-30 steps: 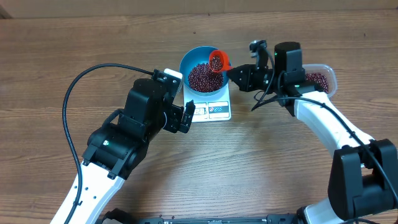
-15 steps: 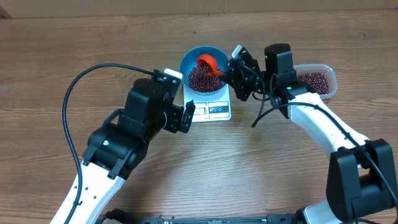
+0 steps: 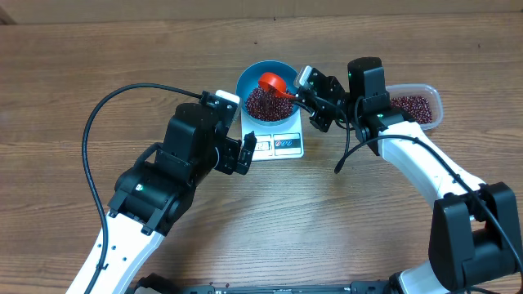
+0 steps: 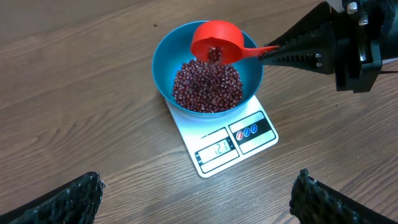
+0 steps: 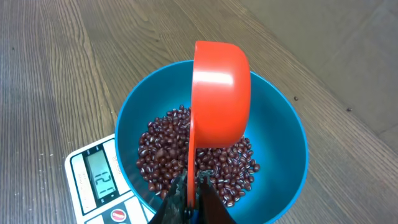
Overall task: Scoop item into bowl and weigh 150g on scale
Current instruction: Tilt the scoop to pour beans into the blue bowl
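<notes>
Right gripper [image 3: 301, 91], clamped on the handle of the red scoop [image 3: 271, 82], has tipped it mouth-down just ahead; beans [image 4: 208, 87] drop into the blue bowl [image 4: 163, 68] beneath, atop the scale [image 3: 282, 144], whose reading looks short of target.

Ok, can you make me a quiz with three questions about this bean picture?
1. Where is the blue bowl? A on the scale; B on the floor; C on a shelf.
2. What colour is the scoop? A green; B red; C yellow.
3. How is the scoop? A lying flat; B standing upright; C tipped mouth-down above the bowl, held by the right gripper.
Answers: 1 A, the scale's display pokes out beneath it; 2 B, bright red all over; 3 C, it hangs over the beans.
</notes>
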